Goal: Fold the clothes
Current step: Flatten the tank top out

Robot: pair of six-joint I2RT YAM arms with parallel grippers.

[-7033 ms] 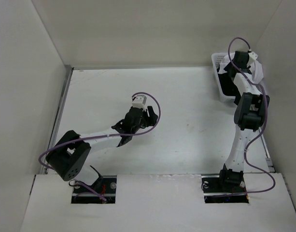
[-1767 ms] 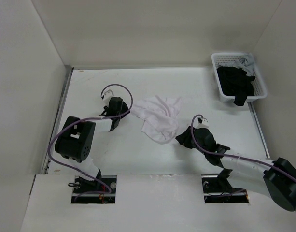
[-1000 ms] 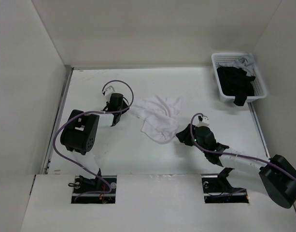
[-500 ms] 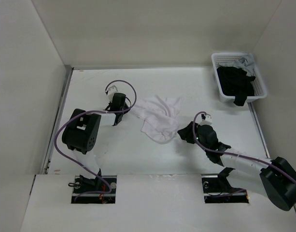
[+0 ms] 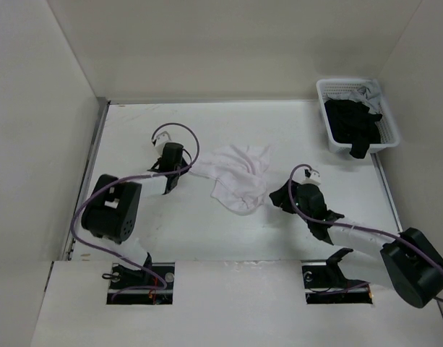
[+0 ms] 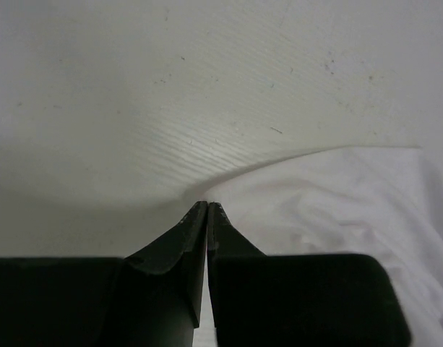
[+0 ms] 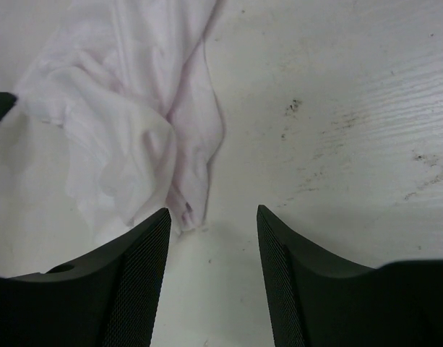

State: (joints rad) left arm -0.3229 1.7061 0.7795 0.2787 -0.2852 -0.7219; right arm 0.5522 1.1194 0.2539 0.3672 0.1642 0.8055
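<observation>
**White garment bunched mid-table, one arm at each end**

The white garment [image 5: 235, 173] lies crumpled near the middle of the table [image 5: 134, 130], a wrinkled heap of soft folds. It is widest at its upper right and narrows to a point at its left edge. In the left wrist view, the cloth [image 6: 337, 210] fills the lower right of the frame. Its upper edge runs as one smooth line from the right side down to the fingertips.

The left gripper [image 5: 185, 172] sits at that left point of the garment. Seen from its own camera, the left gripper [image 6: 207, 205] has its two dark fingers pressed together with only a hairline between them. They are closed on the very edge of the cloth.

The right gripper [image 5: 274, 196] is low over the table just beside the garment's lower right end. In the right wrist view, the right gripper [image 7: 212, 211] has its fingers well apart and holds nothing. The garment [image 7: 127, 123] spreads across the upper left of that frame, and its nearest fold ends just above the left finger. Bare, speckled tabletop shows between the fingers.

Well apart from all this, in the upper right corner of the top view, a white basket [image 5: 324, 108] stands against the wall. Black clothes [image 5: 351, 119] are piled inside it, and one dark piece hangs over its near rim.
</observation>
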